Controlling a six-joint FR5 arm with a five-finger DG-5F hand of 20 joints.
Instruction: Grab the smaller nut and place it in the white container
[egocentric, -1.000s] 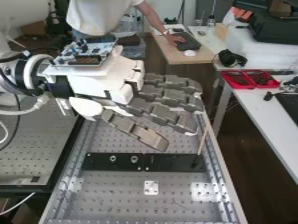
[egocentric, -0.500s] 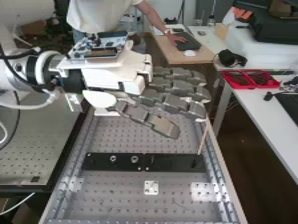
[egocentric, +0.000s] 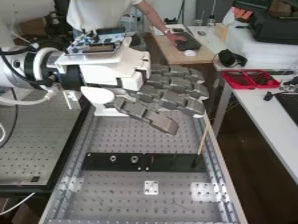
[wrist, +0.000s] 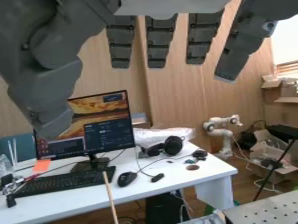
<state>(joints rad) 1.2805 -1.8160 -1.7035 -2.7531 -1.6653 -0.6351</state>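
Above the bench's far part the hand (egocentric: 174, 96) is open, its fingers stretched toward the high view's right and its thumb slanting down. Straight fingers and thumb of the hand (wrist: 160, 42) hang in the wrist view, with nothing seen held between them. A white object (egocentric: 108, 112), apparently the white container, sits low behind the thumb's base and is largely hidden. On the flat black bar (egocentric: 169, 161), nearer the camera than the hand, stand the larger nut (egocentric: 113, 158) and the bearing (egocentric: 134, 159), apart from each other.
A thin wooden stick (egocentric: 203, 136) leans up from the bar's right end. Metal rails edge the perforated bench (egocentric: 120, 192). Beyond it, a side table carries red trays (egocentric: 249, 79). The wrist view has a monitor (wrist: 90, 125) and keyboard (wrist: 56, 182) on a white desk.
The hand has moved slightly rightward, at about the same height. Part of the white object is still in sight beneath it. The parts on the bar have not moved.
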